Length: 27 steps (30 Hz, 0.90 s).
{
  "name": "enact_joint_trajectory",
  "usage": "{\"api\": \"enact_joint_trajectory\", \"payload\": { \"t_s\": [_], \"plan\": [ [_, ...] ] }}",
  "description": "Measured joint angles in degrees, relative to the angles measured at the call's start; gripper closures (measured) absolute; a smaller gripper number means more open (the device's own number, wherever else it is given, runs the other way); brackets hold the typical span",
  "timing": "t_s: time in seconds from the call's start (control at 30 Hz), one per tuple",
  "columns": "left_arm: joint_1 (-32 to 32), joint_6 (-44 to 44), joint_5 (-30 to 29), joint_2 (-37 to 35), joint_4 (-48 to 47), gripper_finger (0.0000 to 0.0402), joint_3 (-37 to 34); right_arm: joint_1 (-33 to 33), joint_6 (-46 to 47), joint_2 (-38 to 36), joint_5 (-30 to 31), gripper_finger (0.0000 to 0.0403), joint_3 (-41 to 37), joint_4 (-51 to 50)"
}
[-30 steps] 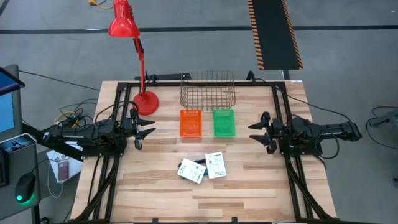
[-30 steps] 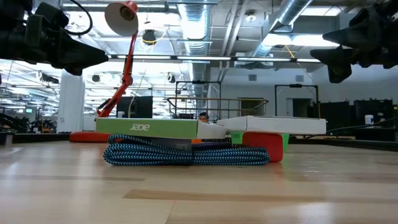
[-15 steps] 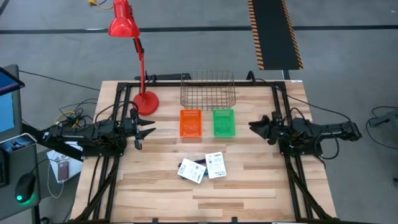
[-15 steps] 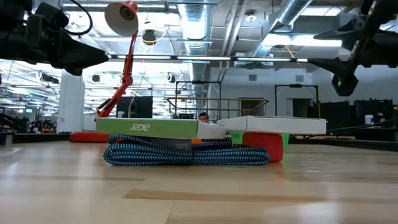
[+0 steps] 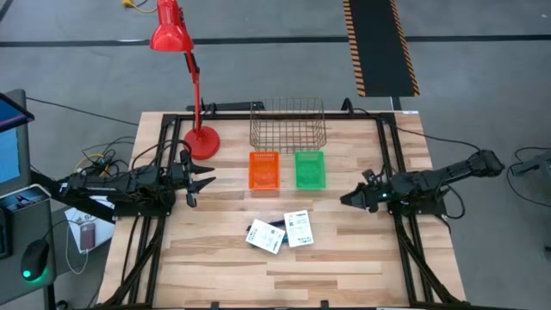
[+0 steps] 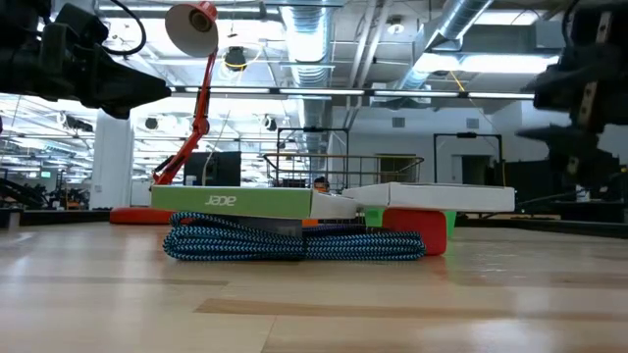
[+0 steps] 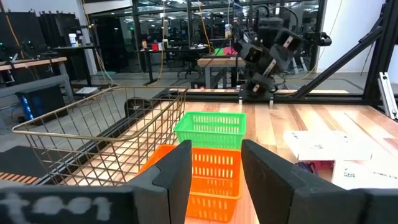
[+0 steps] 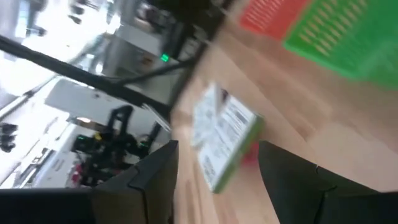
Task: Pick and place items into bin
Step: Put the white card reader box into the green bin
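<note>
Two flat white-topped boxes with black printed labels (image 5: pixel 267 236) (image 5: pixel 299 228) lie side by side on the wooden table, toward its near edge. In the low view they top a small pile with a blue braided cord (image 6: pixel 294 243) and a red piece (image 6: pixel 417 231). My right gripper (image 5: pixel 345 201) hangs open above the table to the right of the boxes, pointing at them; one box (image 8: pixel 224 140) shows between its fingers. My left gripper (image 5: pixel 209 176) waits open at the table's left side, level, holding nothing.
An orange basket (image 5: pixel 264 170) and a green basket (image 5: pixel 310 169) stand side by side at mid-table, a wire basket (image 5: pixel 287 125) behind them. A red desk lamp (image 5: pixel 201 140) stands at the far left. Black frame rails (image 5: pixel 398 232) run along both table sides.
My right gripper has swung toward the table's near edge and toward the boxes, sinking a little, and has rolled about its own pointing line. Its fingers have stayed apart. The boxes and baskets have not moved.
</note>
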Motion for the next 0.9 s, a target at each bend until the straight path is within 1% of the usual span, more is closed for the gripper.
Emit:
{"api": "enact_joint_trajectory", "payload": {
  "t_s": [0.1, 0.23, 0.5, 0.6, 0.77, 0.9],
  "plan": [
    [0.00, 0.06, 0.00, 0.00, 0.00, 0.0271, 0.01, 1.25, 4.46, 4.33, 1.45, 0.0189, 0.00, 0.21],
    [0.00, 0.42, 0.00, 0.01, 0.00, 0.0271, 0.01, 2.47, 10.41, 7.92, 1.46, 0.0188, 0.00, 0.23],
    [0.00, 0.65, 0.00, 0.00, 0.00, 0.0271, 0.01, 6.16, 19.98, 9.45, 1.21, 0.0161, 0.00, 0.28],
    [0.00, 0.26, 0.00, 0.00, 0.00, 0.0271, 0.00, 8.12, 22.73, 9.48, 1.42, 0.0158, 0.00, 0.30],
    [-0.01, 0.43, 0.00, 0.01, 0.00, 0.0271, 0.01, 10.18, 26.33, 11.15, 4.38, 0.0157, 0.00, 1.00],
    [-0.01, 0.13, 0.00, 0.00, 0.00, 0.0271, 0.02, 11.62, 28.45, 14.04, 7.26, 0.0158, 0.00, 3.04]
  ]
}}
